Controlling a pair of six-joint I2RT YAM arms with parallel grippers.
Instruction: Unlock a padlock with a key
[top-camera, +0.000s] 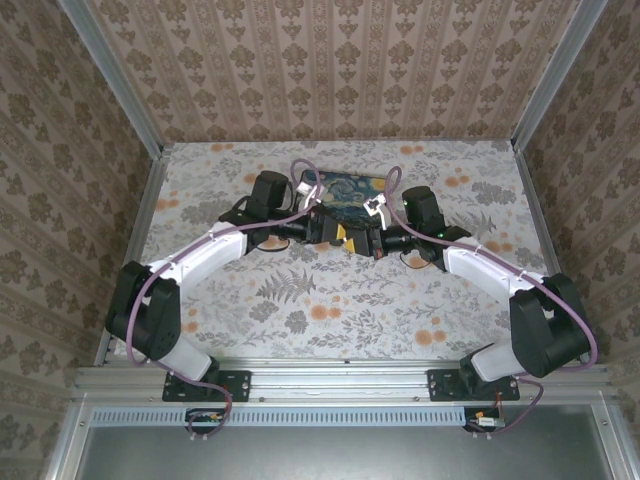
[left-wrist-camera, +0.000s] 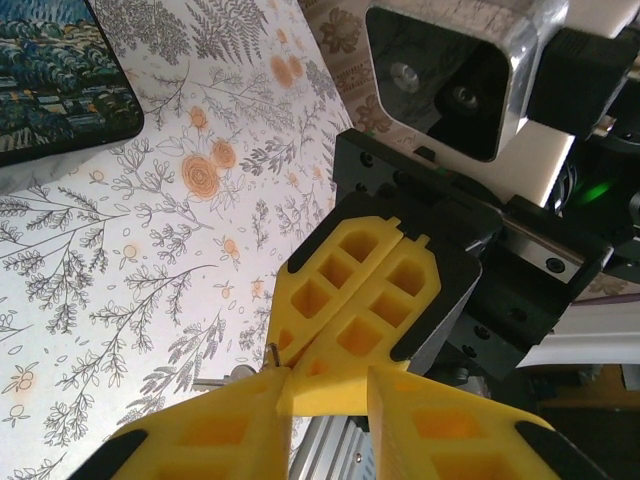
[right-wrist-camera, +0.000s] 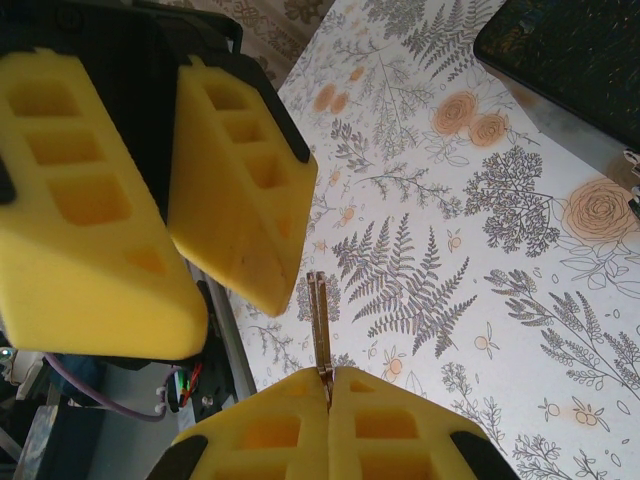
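At the near edge of the table (top-camera: 300, 310) the two arms are reaching forward and inward from their bases, so that both wrists are meeting over the middle of the flowered cloth. That seems the reason for the crowding: lock and key have to be brought together where both arms can reach.

The right gripper (right-wrist-camera: 325, 385) is pressing its yellow fingers flat together on the key (right-wrist-camera: 320, 320). The thin metal sliver is standing out from the seam between the pads and pointing away from the wrist. Only its root is being pinched, and I judge this is meant to leave the blade free to enter a keyhole.

Just beyond the key's tip, the left gripper (right-wrist-camera: 205, 320) is hanging with its jaws narrowly parted. The gap is showing from both wrist cameras, and nothing can be seen lying in it. Its fingertips are sitting close against the tips of the right gripper, nearly touching.

The padlock is not showing clearly in any of the views. It may be lying hidden among the fingers or below them, but I cannot tell. Until it is found and steadied, the key has nowhere to go, so the unlocking looks not yet begun.

Farther back, just behind both grippers, the painted box (top-camera: 350, 188) is lying flat on the cloth. It is near them but apart, and neither arm is touching it.
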